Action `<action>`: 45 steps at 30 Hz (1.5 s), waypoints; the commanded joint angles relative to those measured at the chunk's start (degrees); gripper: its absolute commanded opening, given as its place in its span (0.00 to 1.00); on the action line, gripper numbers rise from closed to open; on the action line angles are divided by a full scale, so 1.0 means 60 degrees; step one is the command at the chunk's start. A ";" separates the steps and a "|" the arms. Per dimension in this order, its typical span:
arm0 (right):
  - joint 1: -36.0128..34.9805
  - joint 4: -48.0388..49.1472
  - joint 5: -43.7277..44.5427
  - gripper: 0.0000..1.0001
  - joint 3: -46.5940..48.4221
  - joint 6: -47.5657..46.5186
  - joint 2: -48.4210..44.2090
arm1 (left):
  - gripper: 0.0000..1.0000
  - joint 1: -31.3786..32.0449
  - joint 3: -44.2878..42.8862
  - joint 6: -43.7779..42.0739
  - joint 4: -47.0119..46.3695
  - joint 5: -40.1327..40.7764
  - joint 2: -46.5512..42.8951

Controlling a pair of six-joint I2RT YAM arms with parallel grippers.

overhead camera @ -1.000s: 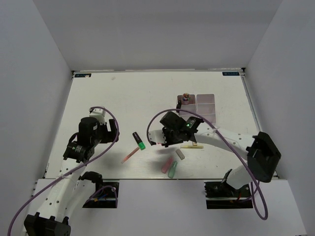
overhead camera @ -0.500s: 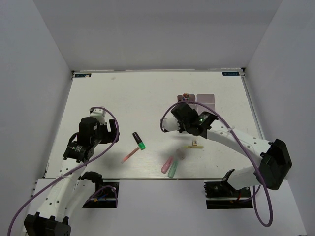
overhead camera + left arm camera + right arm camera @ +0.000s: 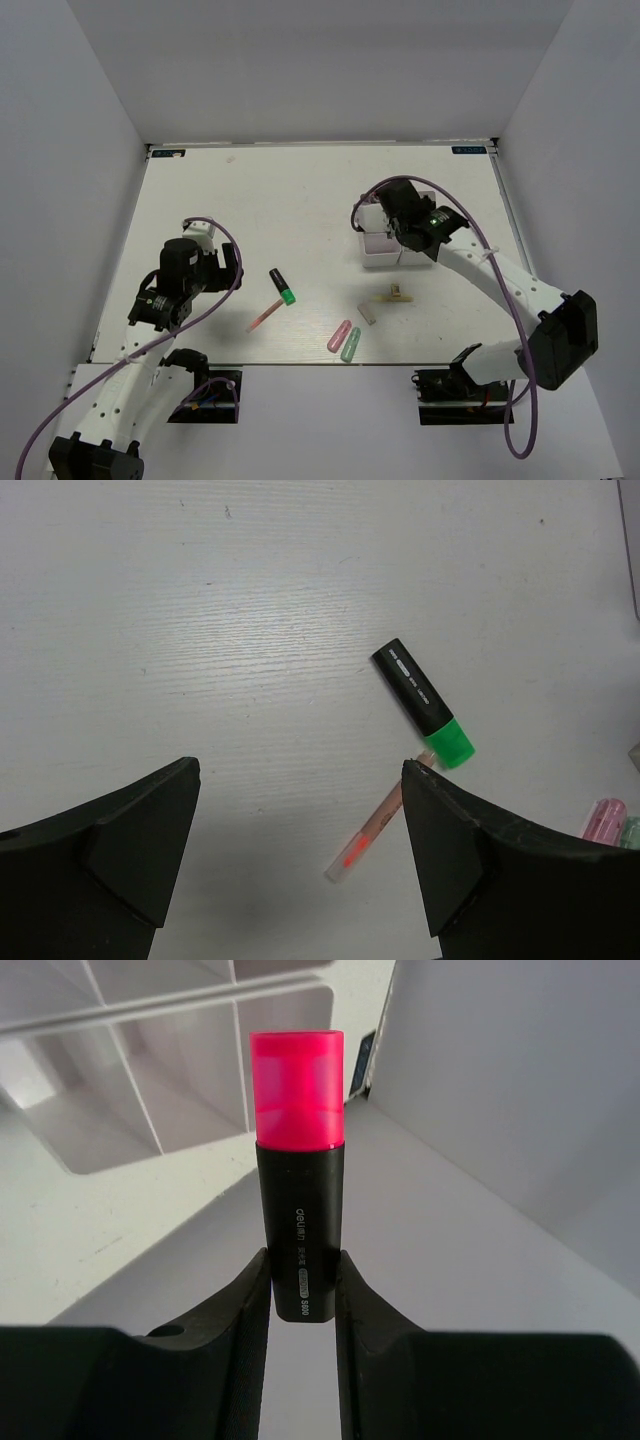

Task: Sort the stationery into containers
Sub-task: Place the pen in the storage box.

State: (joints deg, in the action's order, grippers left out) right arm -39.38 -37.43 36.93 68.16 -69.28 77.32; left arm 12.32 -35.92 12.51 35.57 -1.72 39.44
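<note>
My right gripper point(image 3: 377, 214) is shut on a black highlighter with a pink end point(image 3: 298, 1160) and holds it just over the white divided containers point(image 3: 378, 248). The compartments show behind it in the right wrist view point(image 3: 150, 1070). My left gripper point(image 3: 228, 268) is open and empty, hovering left of a black highlighter with a green end point(image 3: 282, 286) and a thin pink pen point(image 3: 262, 317). Both also show in the left wrist view, the highlighter point(image 3: 425, 705) and the pen point(image 3: 380, 825), by the right finger. No scissors are in view.
A pink capsule eraser point(image 3: 339, 335) and a green one point(image 3: 350, 345) lie near the front edge. A grey eraser point(image 3: 367, 313) and a pale yellow clip point(image 3: 392, 294) lie in front of the containers. Grey walls enclose the table.
My right arm has swung from the middle of the table back and to the right, carrying the pink highlighter over the containers. The left arm has not moved.
</note>
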 commanded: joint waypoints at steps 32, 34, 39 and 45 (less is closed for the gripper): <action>0.2973 -0.4392 -0.1730 0.00 0.5352 -0.0467 0.4543 | 0.93 -0.0061 -0.0004 -0.0035 -0.0040 -0.0153 -0.0070; 0.3046 -0.4716 -0.1862 0.00 0.5763 -0.0320 0.4793 | 0.93 -0.0046 -0.0004 -0.0049 -0.0055 -0.0153 -0.0055; 0.3120 -0.5231 -0.2170 0.00 0.6130 -0.0246 0.5013 | 0.93 -0.0046 -0.0019 -0.0049 -0.0055 -0.0168 -0.0055; 0.3194 -0.5729 -0.2317 0.00 0.6116 -0.0231 0.5087 | 0.93 -0.0046 -0.0004 -0.0035 -0.0069 -0.0153 -0.0055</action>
State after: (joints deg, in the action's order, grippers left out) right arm -20.58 -65.21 25.10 102.56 -67.40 107.39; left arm 12.32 -35.92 12.51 35.57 -2.11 39.40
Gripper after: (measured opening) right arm 0.293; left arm 0.928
